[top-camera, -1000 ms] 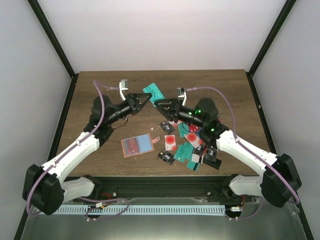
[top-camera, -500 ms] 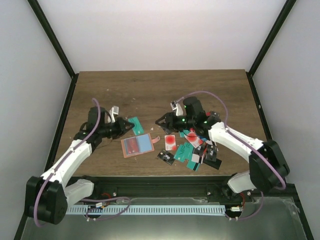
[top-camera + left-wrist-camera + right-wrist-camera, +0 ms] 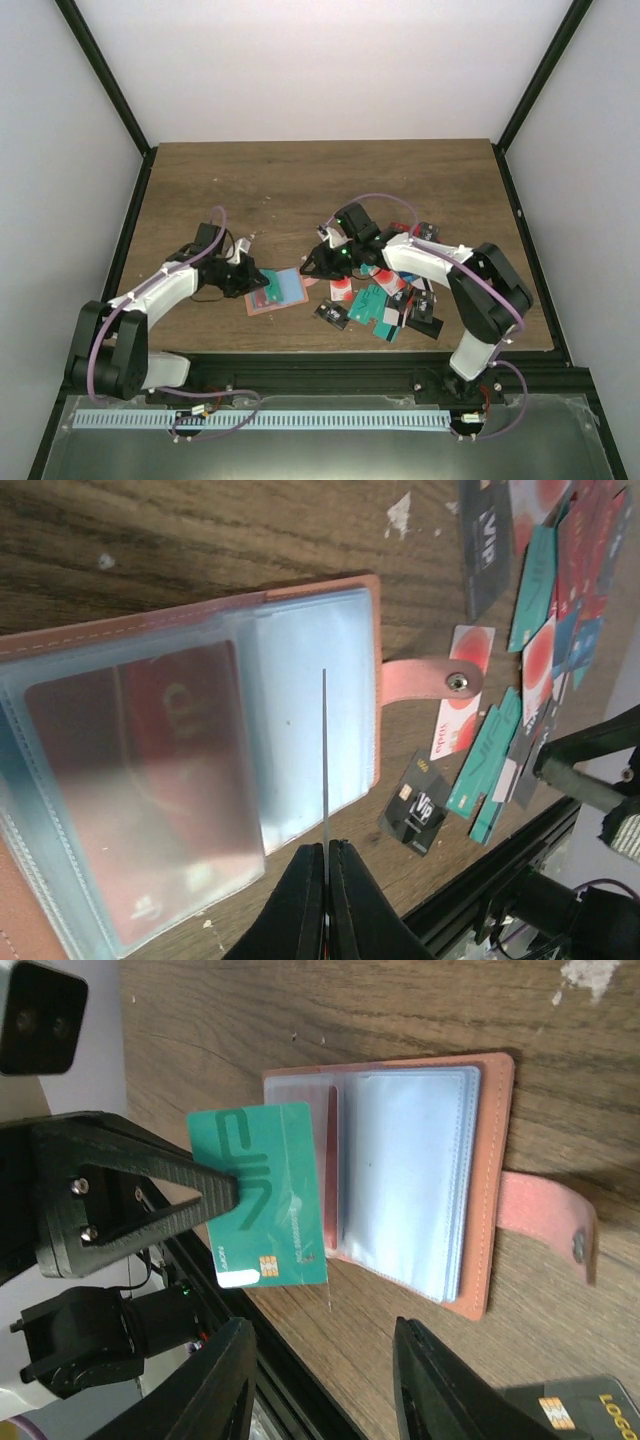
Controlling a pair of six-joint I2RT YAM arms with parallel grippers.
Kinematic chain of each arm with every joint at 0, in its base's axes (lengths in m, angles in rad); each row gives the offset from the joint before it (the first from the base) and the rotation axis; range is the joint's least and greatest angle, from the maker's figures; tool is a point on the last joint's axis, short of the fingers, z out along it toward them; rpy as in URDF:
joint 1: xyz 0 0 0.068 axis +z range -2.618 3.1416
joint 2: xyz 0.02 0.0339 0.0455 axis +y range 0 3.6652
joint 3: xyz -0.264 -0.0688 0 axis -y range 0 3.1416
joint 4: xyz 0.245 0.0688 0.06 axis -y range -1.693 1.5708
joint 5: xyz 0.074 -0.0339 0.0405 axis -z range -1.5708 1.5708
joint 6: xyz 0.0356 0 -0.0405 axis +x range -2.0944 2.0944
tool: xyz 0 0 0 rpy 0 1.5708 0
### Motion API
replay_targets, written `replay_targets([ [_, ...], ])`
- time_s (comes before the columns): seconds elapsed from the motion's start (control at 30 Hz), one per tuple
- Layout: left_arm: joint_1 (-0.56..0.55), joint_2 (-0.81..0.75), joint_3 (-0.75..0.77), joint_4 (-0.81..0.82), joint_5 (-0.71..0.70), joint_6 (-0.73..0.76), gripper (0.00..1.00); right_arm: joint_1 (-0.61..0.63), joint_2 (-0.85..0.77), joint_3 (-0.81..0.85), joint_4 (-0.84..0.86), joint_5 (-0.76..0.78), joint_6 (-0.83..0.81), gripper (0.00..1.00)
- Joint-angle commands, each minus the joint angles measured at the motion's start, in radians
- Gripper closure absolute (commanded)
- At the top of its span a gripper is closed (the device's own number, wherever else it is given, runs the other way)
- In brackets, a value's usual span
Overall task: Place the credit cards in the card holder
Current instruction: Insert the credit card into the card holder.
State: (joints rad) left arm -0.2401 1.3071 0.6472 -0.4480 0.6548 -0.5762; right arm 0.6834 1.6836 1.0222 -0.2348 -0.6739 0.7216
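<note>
Two grippers meet at the open card holder (image 3: 492,1140); left gripper (image 3: 325,858) pinches a teal card (image 3: 265,1195) edge-on just above its pockets; right gripper (image 3: 320,1325) hangs half-open, empty, beside it; both were higher a second ago.

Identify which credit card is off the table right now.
The teal card, pinched in the left pincer over the open card holder. The other loose cards lie flat on the wood to the holder's right.
</note>
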Motion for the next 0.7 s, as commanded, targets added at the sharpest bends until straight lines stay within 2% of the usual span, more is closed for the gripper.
replay_targets([
  [0.0,0.005,0.036,0.034,-0.039,0.003,0.064,0.96,0.008,0.061,0.085,-0.036,-0.021,-0.057,0.61],
  [0.27,0.007,0.137,0.062,-0.056,0.002,0.119,0.96,0.008,0.178,0.153,-0.065,-0.033,-0.114,0.62],
  [0.67,0.015,0.189,0.077,-0.078,-0.025,0.138,0.96,0.003,0.288,0.209,-0.082,-0.026,-0.14,0.65],
])
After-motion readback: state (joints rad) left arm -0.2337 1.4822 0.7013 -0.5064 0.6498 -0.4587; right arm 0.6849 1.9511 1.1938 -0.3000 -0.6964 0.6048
